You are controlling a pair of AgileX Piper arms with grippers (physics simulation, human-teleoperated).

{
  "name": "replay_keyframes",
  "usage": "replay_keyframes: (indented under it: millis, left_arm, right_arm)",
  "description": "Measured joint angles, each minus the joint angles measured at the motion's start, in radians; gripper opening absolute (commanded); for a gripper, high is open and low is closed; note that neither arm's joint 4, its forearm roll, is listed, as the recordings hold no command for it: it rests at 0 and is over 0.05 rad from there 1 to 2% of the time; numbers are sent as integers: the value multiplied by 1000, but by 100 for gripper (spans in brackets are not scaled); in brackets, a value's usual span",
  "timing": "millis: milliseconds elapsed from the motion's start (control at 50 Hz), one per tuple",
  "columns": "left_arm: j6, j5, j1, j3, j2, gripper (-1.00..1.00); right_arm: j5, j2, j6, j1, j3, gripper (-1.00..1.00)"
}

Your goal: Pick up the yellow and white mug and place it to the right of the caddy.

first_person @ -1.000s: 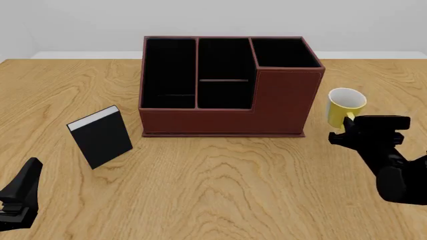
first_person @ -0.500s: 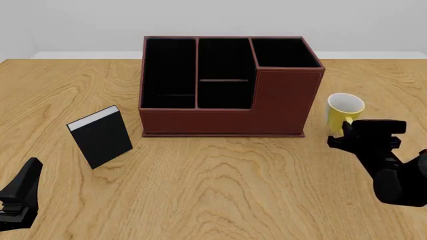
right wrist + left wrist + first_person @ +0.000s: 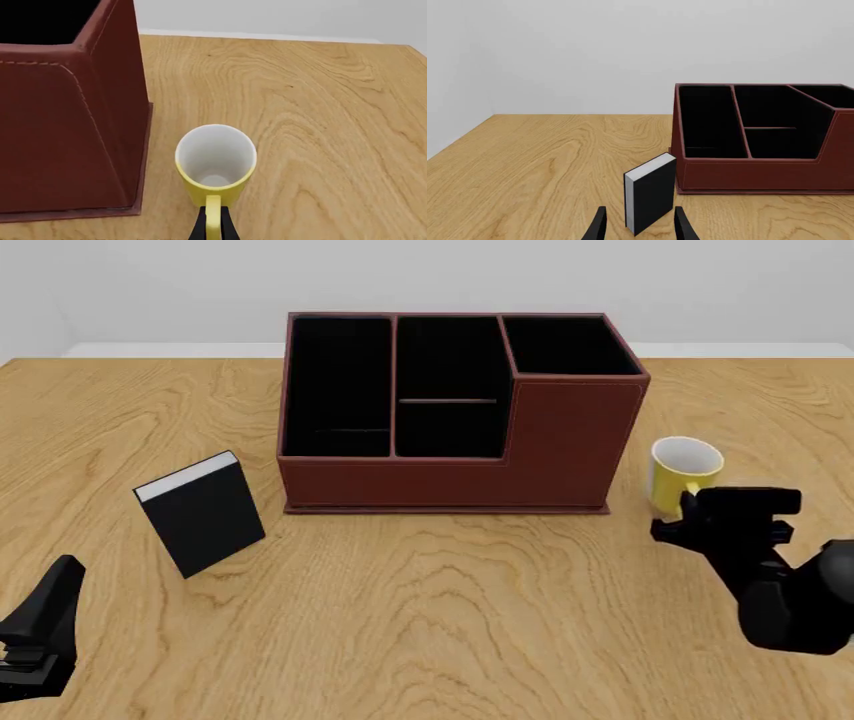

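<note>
The yellow and white mug [image 3: 683, 473] stands upright just right of the reddish-brown caddy [image 3: 567, 445], low over the table, handle toward me. My right gripper [image 3: 697, 506] is shut on the mug's handle. In the right wrist view the two fingers pinch the yellow handle [image 3: 212, 220] below the white-lined mug [image 3: 215, 165], with the caddy's wall [image 3: 67, 130] beside it. I cannot tell whether the mug's base touches the table. My left gripper [image 3: 38, 635] is open and empty at the near left corner; its open fingers [image 3: 598, 227] show in the left wrist view.
A small black book with white pages [image 3: 203, 512] stands upright left of the caddy, and in the left wrist view [image 3: 650, 192] just ahead of the left gripper. The caddy [image 3: 747, 172] fills the table's middle back. The table's right edge lies beyond the mug.
The right gripper has lowered the mug and drawn it slightly left and nearer to me, beside the caddy's right wall. The left arm has not moved.
</note>
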Motion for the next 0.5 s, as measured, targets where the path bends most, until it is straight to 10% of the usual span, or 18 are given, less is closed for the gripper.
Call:
replay_keyframes:
  millis: [500]
  left_arm:
    - [0,0,0,0,0,100]
  right_arm:
    - [-56,40,-2,-8,-13,-100]
